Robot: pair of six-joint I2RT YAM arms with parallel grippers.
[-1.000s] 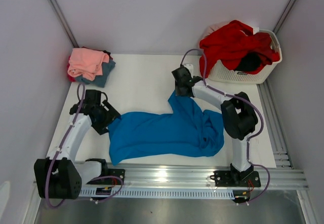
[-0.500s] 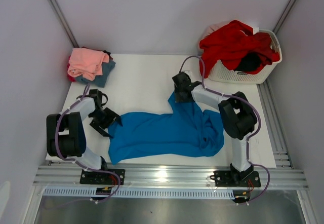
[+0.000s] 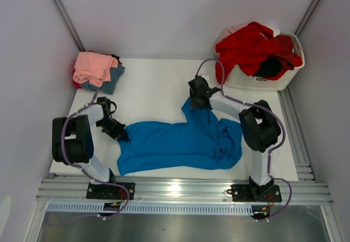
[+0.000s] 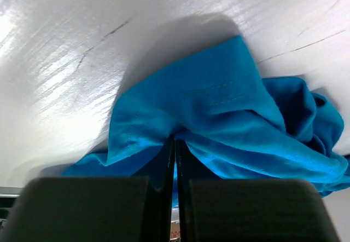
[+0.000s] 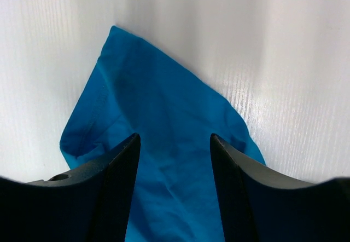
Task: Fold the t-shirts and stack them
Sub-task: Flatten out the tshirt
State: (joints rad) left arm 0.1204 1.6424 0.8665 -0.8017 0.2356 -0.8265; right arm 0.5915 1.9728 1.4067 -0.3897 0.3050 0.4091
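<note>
Left gripper [image 4: 175, 141] is clamped on a pinch of the blue tee [image 3: 180, 142] at its 9 o'clock edge. Right gripper [image 5: 175, 143] hangs agape over the tee's 12 o'clock corner, holding nothing (cloth right under it, mind). The tee sprawls rumpled mid-table [image 3: 153, 83]. The step looks like spreading it flat; next, the right gripper should drop and close, then both pull apart.

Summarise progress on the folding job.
Done: a folded pile, salmon pink tee on top, at the far-left corner. In hand: the bright blue t-shirt lies unfolded, left gripper shut on its edge, right gripper open over its far corner. Left: red and black garments in the white slatted basket.
</note>
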